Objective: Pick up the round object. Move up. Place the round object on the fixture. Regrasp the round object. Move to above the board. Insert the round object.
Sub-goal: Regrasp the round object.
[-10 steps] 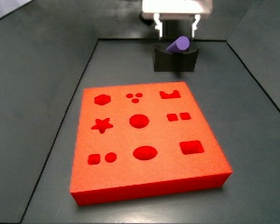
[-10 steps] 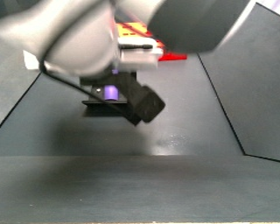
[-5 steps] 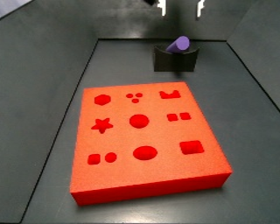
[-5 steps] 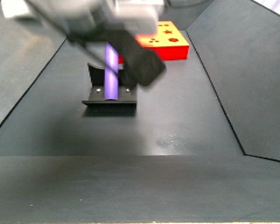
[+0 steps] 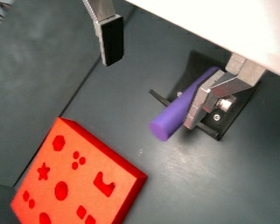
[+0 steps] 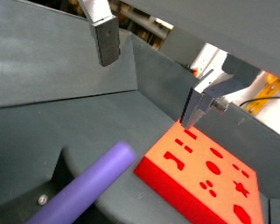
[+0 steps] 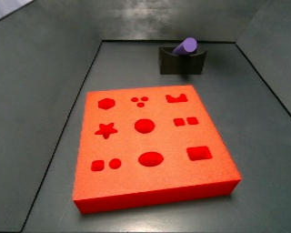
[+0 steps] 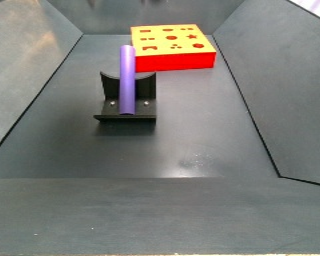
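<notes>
The purple round object (image 7: 185, 45) rests leaning in the notch of the dark fixture (image 7: 181, 61) at the far end of the floor; it also shows on the fixture (image 8: 128, 110) as a slim peg (image 8: 127, 75). The orange-red board (image 7: 151, 146) lies apart from it (image 8: 172, 48). My gripper is out of both side views. In both wrist views the gripper (image 5: 164, 68) (image 6: 154, 70) is open and empty, well above the peg (image 5: 178, 112) (image 6: 90, 179), with one finger (image 5: 109, 39) off to the side and the other finger (image 5: 219, 96) in front of the peg. The board shows below (image 5: 78, 179) (image 6: 213, 171).
Dark sloping walls (image 7: 51, 100) enclose the grey floor (image 8: 163, 170) on all sides. The fixture's base (image 6: 38, 188) shows under the peg in a wrist view.
The gripper, which was low over the fixture a second ago, has risen out of both side views. The peg stays on the fixture.
</notes>
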You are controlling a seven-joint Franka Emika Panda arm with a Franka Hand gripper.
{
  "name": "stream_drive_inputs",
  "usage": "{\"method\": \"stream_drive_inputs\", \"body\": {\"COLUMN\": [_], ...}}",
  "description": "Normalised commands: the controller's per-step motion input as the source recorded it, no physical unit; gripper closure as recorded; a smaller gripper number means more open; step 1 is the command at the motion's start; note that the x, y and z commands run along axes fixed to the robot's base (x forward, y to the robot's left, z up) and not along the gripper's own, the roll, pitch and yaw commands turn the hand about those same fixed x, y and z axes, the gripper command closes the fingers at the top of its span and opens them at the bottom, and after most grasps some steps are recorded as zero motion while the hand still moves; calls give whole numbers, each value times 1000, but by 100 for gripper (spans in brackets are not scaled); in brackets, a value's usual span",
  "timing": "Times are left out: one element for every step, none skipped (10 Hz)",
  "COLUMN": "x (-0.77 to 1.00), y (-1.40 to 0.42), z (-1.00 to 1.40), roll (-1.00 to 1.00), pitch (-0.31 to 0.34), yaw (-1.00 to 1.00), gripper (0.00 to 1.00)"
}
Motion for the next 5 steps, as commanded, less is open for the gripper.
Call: {"method": "stream_drive_inputs", "body": {"x": [-60,-41,-36,-35,-35], "y": [-846,-585,-376,-233,-17], "z": [353,158,102,76,37], "roll": [1000,1000,1000,1000,1000], "pitch": [26,23,20,17,11], "yaw": [34,34,35,35,36], "gripper": [0,0,0,0,0]}}
